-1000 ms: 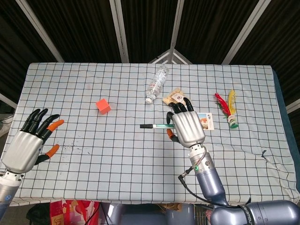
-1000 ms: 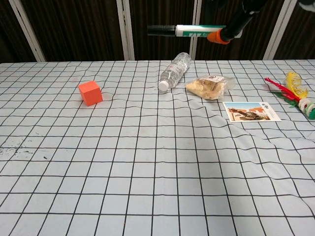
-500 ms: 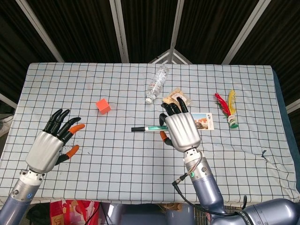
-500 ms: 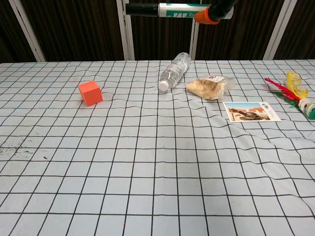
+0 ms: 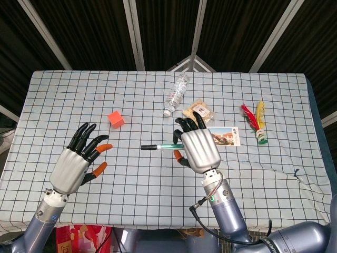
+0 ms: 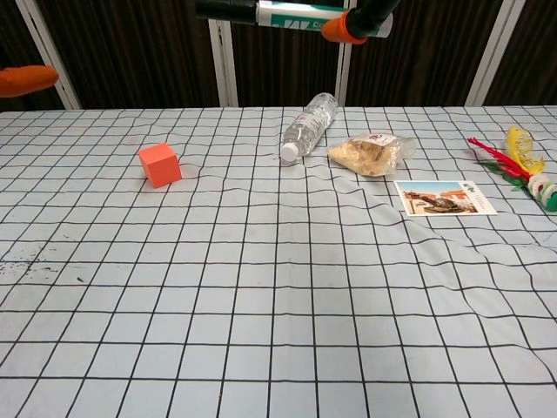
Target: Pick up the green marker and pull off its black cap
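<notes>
My right hand [image 5: 197, 147] holds the green marker [image 5: 167, 146] level above the middle of the table, its black cap [image 5: 148, 147] pointing toward my left. In the chest view the marker [image 6: 291, 11] runs along the top edge with its black cap [image 6: 224, 8] at the left end, and only an orange fingertip [image 6: 346, 26] of that hand shows. My left hand [image 5: 75, 165] hovers over the left part of the table, fingers spread, holding nothing. One orange fingertip [image 6: 26, 79] of it shows at the chest view's left edge.
On the checked tablecloth [image 5: 131, 105] lie an orange cube [image 5: 116, 119], a clear water bottle [image 5: 176, 94], a snack bag [image 5: 198, 110], a picture card [image 5: 223, 136] and a red-and-yellow feathered shuttlecock [image 5: 257, 125].
My right hand has carried the marker leftward and higher. My left hand has moved right, toward the marker, with its fingers still spread.
</notes>
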Controlling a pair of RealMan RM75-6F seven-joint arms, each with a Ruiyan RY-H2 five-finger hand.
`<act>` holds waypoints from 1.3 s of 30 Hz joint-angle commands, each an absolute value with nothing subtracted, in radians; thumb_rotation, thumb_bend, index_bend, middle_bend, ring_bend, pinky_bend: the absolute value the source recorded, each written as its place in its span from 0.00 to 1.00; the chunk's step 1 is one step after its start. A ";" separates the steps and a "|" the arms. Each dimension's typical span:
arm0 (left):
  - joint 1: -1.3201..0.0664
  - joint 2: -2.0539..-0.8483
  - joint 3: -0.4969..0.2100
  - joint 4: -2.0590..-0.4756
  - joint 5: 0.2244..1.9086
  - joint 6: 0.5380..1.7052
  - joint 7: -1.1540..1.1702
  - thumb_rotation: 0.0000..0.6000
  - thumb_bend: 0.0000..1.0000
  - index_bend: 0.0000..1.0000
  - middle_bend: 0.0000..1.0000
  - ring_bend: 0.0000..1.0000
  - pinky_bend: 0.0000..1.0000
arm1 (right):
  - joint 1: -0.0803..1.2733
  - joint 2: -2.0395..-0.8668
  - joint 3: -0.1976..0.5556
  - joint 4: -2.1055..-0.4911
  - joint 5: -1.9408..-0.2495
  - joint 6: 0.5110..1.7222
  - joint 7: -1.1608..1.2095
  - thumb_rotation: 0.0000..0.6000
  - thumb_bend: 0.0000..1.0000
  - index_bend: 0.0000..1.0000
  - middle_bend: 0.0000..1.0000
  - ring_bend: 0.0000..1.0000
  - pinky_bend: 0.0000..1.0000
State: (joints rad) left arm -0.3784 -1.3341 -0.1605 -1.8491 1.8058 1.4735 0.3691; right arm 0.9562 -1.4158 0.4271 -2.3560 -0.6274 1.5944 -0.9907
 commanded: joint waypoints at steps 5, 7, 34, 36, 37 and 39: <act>-0.415 -1.379 -0.189 -1.863 1.813 1.463 0.395 1.00 0.37 0.36 0.25 0.00 0.04 | 0.975 -1.434 0.415 -2.356 -0.646 1.611 -0.995 1.00 0.53 0.67 0.23 0.21 0.09; -0.429 -1.397 -0.198 -1.867 1.811 1.454 0.406 1.00 0.37 0.37 0.26 0.00 0.04 | 0.984 -1.444 0.407 -2.356 -0.652 1.615 -1.003 1.00 0.53 0.67 0.23 0.21 0.09; -0.522 -1.570 -0.235 -1.766 1.826 1.465 0.437 1.00 0.37 0.47 0.32 0.00 0.04 | 1.034 -1.496 0.412 -2.356 -0.645 1.660 -1.022 1.00 0.53 0.68 0.23 0.21 0.09; -0.525 -1.574 -0.235 -1.764 1.821 1.463 0.440 1.00 0.37 0.47 0.32 0.00 0.04 | 1.035 -1.496 0.411 -2.356 -0.645 1.661 -1.020 1.00 0.52 0.68 0.23 0.21 0.09; -0.527 -1.575 -0.236 -1.763 1.820 1.461 0.442 1.00 0.37 0.47 0.32 0.00 0.04 | 1.035 -1.497 0.411 -2.356 -0.645 1.662 -1.019 1.00 0.53 0.68 0.23 0.21 0.09; -0.530 -1.578 -0.237 -1.759 1.819 1.462 0.447 1.00 0.37 0.48 0.32 0.00 0.04 | 1.035 -1.495 0.409 -2.356 -0.644 1.663 -1.017 1.00 0.53 0.68 0.23 0.21 0.09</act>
State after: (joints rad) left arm -0.5294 -1.5773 -0.2365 -1.7601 1.8193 1.4617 0.4461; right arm 1.0346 -1.4954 0.4089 -2.3560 -0.6440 1.6629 -1.0176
